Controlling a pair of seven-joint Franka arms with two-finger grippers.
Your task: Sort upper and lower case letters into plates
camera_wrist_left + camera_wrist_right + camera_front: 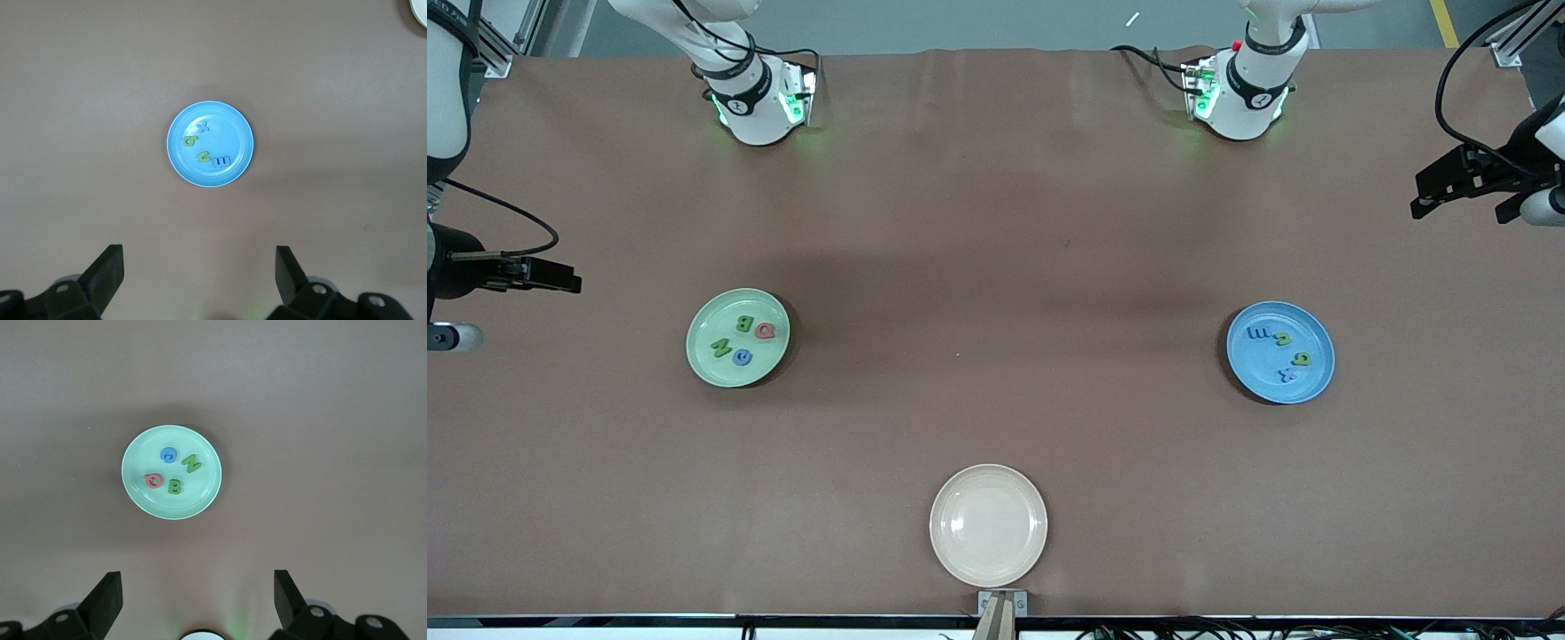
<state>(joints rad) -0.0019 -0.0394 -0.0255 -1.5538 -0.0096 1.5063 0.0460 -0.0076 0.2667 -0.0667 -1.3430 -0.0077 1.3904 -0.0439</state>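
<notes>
Front view, read as a clock face. You see the mint plate at about nine o'clock and the blue plate at about three, well apart; a cream plate lies bare at six, nearest the front camera.

On the mint plate lie four letters: a green B, a red Q-like letter, a green N and a blue round letter. On the blue plate lie four more: a blue m, a green u, a green g-like letter and a blue x.

The right gripper hovers high over the mint plate, the left gripper high over the blue plate. Both have their fingers spread wide and carry nothing.

No letter lies loose on the table, so the sort looks complete or nearly so.

Should you lift a letter, expect it to be light, stiff and small. Take it across a straight stroke, as on the N. Neighbours lie close and may be nudged.
</notes>
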